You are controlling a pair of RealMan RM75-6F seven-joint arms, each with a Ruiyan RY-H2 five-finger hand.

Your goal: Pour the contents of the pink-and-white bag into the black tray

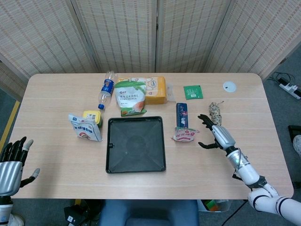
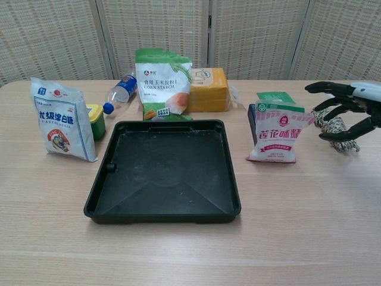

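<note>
The right robot hand [image 1: 215, 134] reaches in from four o'clock on an extended arm, fingers [image 2: 326, 87] spread apart and holding nothing. The left robot hand [image 1: 11, 162] sits low at eight o'clock, palm down, fingers apart, empty.

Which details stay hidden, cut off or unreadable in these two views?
- Pink-and-white bag: contents unseen in both views; the packaging is opaque.
- Dark blue flat packet: mostly hidden behind that bag in the chest view.
- Left hand: cut by the head view's edge.
- Small green sachet: print too small to read.
</note>
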